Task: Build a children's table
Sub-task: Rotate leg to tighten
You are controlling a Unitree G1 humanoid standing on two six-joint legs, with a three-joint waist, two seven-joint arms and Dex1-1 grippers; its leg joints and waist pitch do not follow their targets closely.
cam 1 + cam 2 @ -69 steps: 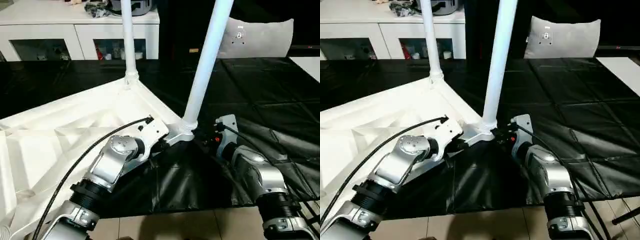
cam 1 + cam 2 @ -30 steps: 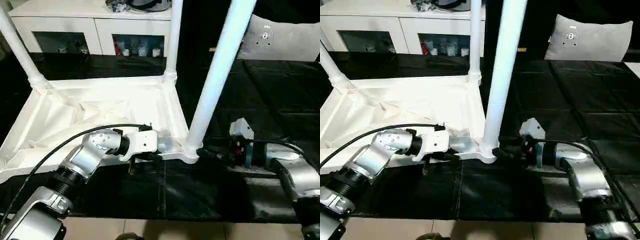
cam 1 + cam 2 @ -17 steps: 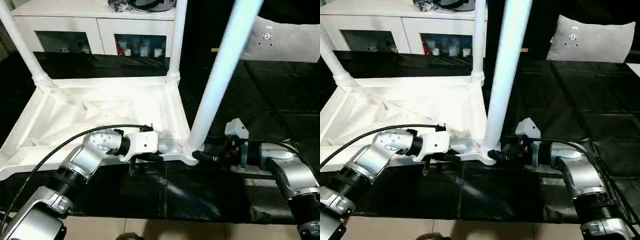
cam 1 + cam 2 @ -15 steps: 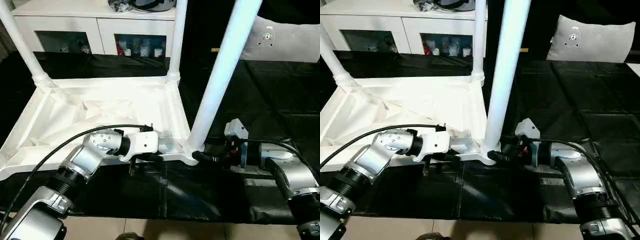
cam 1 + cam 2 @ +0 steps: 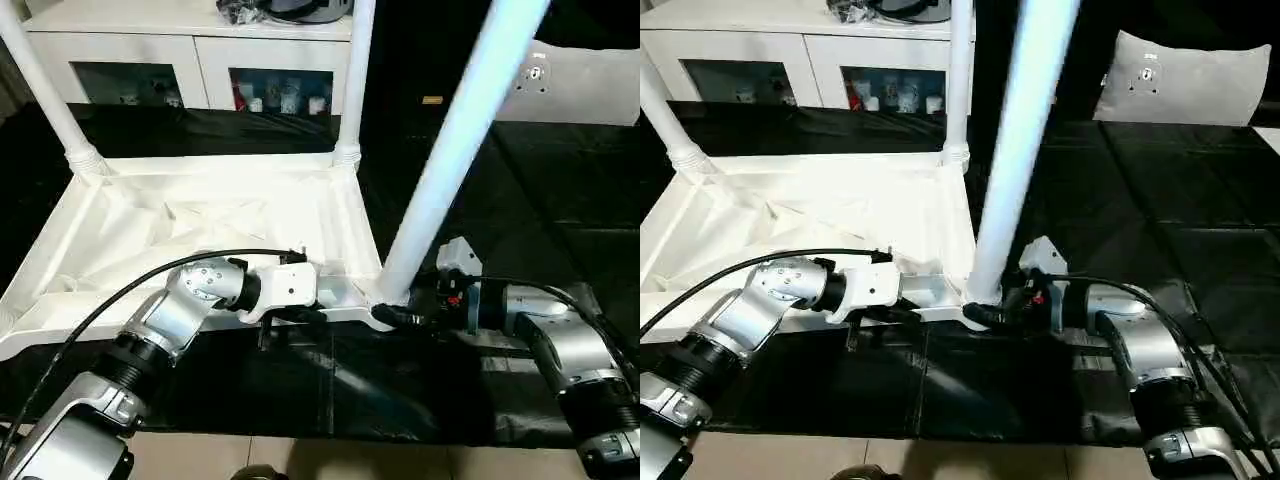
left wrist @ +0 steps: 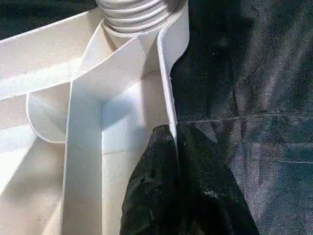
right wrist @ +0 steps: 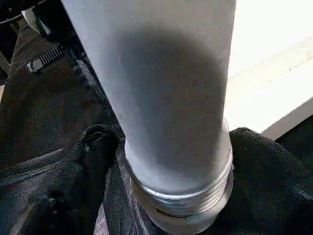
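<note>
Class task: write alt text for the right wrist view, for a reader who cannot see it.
A thick white table leg rises through the middle of the picture, its ribbed lower end sitting between the right hand's two black fingers. Behind it lie black table covering and the white table top's edge.

A black-covered tabletop point(image 5: 560, 200) (creased sheet) fronts a white glass-door cabinet point(image 5: 190, 60); tan tiled floor point(image 5: 400, 462) lies below
</note>
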